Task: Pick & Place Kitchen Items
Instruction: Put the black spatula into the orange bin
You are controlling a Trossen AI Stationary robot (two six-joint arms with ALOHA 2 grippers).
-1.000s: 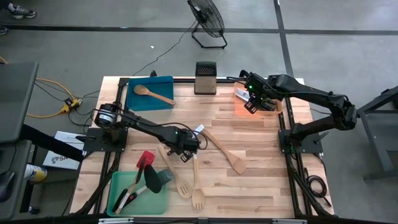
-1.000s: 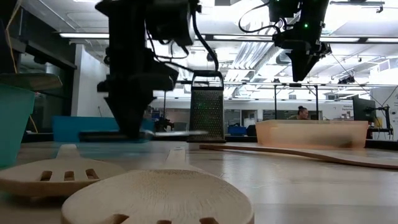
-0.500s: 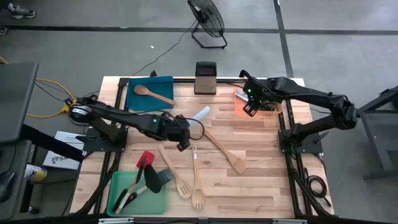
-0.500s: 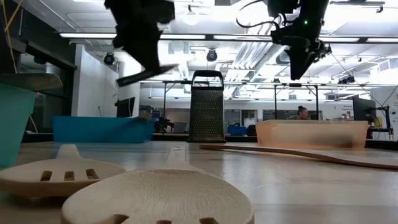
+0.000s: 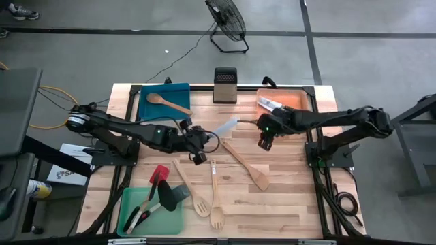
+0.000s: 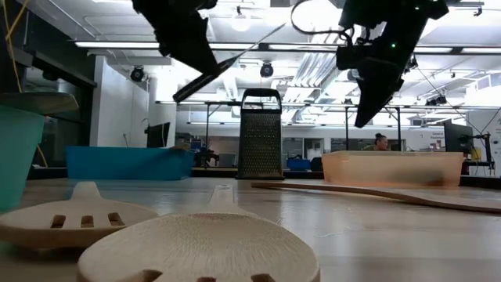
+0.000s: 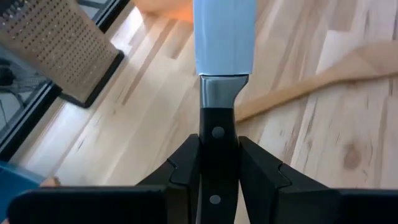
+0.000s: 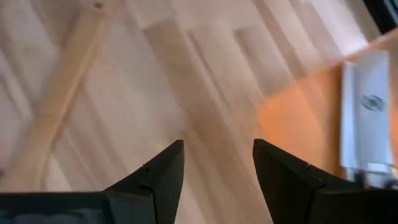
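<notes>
Knife (image 7: 224,43), one, is clamped in the left gripper (image 7: 218,165); right gripper (image 8: 217,162) hangs released, empty.

box grater (image 5: 225,84) stands between blue tray (image 5: 165,111) and orange tray (image 5: 294,100).

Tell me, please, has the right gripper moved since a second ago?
Yes. The right gripper has left its place above the orange tray and now hangs open over bare wood, toward the table's middle and farther from the grater.
</notes>
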